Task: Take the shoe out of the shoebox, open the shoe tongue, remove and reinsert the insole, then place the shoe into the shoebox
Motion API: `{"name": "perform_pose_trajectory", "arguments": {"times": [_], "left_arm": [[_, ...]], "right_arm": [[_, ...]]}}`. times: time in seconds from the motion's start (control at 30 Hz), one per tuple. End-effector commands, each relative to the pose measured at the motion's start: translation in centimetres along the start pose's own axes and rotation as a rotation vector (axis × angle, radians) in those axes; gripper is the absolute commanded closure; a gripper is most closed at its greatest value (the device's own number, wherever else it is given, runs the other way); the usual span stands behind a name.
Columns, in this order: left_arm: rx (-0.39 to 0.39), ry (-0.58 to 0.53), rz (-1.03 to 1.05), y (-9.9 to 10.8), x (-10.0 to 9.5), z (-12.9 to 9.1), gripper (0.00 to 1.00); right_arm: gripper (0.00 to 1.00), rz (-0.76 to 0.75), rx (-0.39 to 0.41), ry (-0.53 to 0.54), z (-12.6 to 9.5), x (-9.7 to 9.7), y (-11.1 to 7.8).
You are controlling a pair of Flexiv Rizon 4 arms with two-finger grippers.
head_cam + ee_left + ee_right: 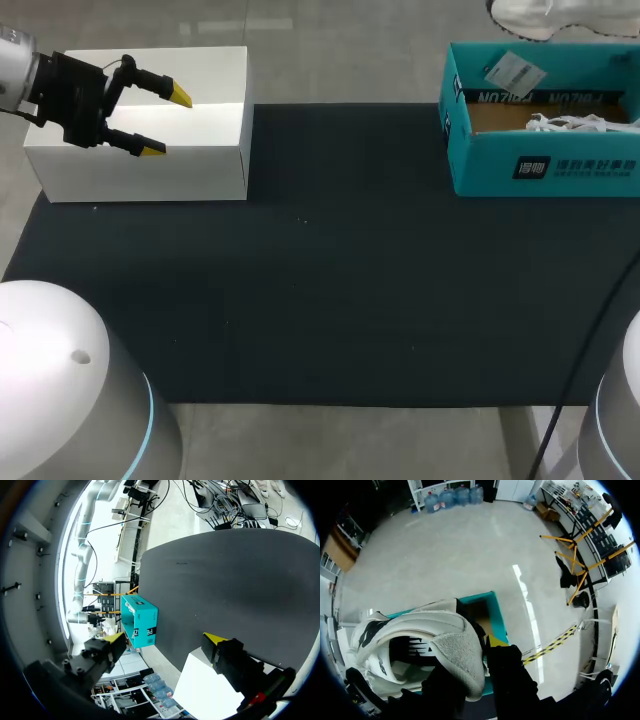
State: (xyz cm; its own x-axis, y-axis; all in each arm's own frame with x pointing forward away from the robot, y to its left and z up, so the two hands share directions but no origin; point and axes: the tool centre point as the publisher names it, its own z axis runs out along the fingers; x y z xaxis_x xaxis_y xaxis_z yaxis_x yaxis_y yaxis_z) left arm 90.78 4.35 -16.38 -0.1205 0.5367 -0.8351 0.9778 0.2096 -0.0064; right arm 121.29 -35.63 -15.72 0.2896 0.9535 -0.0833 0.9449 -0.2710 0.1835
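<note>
1. Starting closest to the robot: the two white rounded arm bases (60, 390) sit at 7 and 5 o'clock in the head view. The black mat (330, 260) spreads over the table ahead of them.
2. Further out at 10 o'clock, the left gripper (167, 122) hangs over a white box (200, 170) at the mat's far left corner. Its fingers are spread wide with nothing between them.
3. From the left wrist cam, one yellow tip sits over the white box's edge. The teal box shows well ahead across the mat, in the gap between the two fingers.
4. That teal box is the shoebox (540, 165), at 2 o'clock on the far right of the mat with its top open. Inside there's a white tag (515, 72) and some white stuff by the near wall, and I can't tell if it's paper or laces.
5. The shoe (560, 18) is out of the box, at about 1 o'clock. Only a white strip of it peeks in past the shoebox's far wall in the head view.
6. The right gripper (472, 660) doesn't show in the head view at all. Its own cam shows it clamped on the grey padded part of the white shoe, one finger on each side. Only one yellow tip is visible, since the other is hidden behind the shoe. The shoe is up in the air with the open shoebox showing beyond it.
</note>
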Motion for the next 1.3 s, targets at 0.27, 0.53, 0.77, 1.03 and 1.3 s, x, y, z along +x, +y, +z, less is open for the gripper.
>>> {"name": "perform_pose_trajectory", "arguments": {"times": [0.27,0.53,0.77,1.03,1.3], "left_arm": [[0.001,0.004,0.001,0.1,0.0,0.0,0.00],[0.001,0.004,0.001,0.1,0.0,0.0,0.00],[0.001,0.004,0.001,0.1,0.0,0.0,0.00],[0.001,0.004,0.001,0.1,0.0,0.0,0.00],[0.001,0.004,0.001,0.1,0.0,0.0,0.00]], "right_arm": [[1.00,0.115,0.200,-0.110,3.3,-0.1,-1.5],[1.00,0.142,0.210,-0.113,5.1,-0.3,-2.9],[1.00,0.104,0.196,-0.116,5.8,0.3,-3.5],[1.00,0.089,0.216,-0.124,7.6,1.2,-4.1],[1.00,0.116,0.207,-0.132,9.4,0.8,-4.3]]}}
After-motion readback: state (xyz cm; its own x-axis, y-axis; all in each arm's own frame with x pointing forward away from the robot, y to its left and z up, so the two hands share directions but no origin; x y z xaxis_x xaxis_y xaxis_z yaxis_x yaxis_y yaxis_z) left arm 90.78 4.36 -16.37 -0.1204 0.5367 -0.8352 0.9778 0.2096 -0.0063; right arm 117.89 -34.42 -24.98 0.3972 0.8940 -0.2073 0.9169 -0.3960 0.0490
